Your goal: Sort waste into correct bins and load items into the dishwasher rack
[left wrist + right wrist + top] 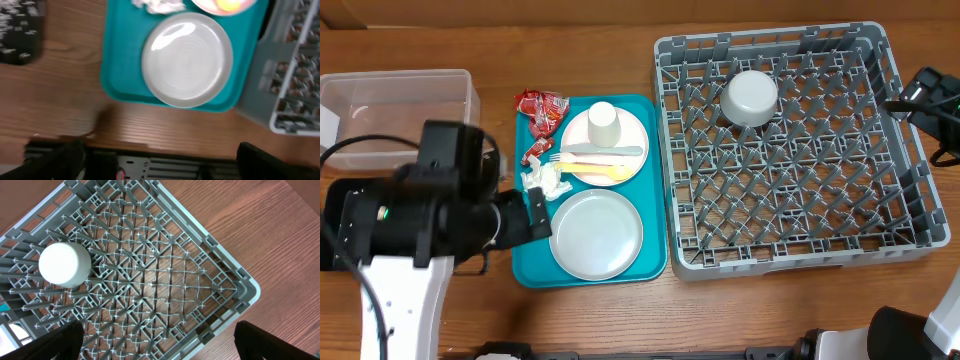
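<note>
My left gripper (538, 212) (162, 167) is open and empty, hanging over the table by the teal tray's left edge, near the crumpled white napkin (546, 180) (156, 4). Two red wrappers (542, 106) lie at the tray's upper left. The round grey plate (597, 234) (187, 60) rests on the tray. Behind it, the pale plate (620, 138) carries the white cup (604, 123) and yellow and white cutlery (596, 160). The grey bowl (750, 97) (65, 264) sits upside down in the dishwasher rack (880, 215) (220, 295). My right gripper (923, 100) (160, 347) is open over the rack's right side.
The clear tub (400, 78) stands at the back left. In the left wrist view a black tray (17, 45) with whitish specks lies left of the teal tray (655, 262) (114, 75); the left arm hides it in the overhead view. Bare wood lies between tub and tray.
</note>
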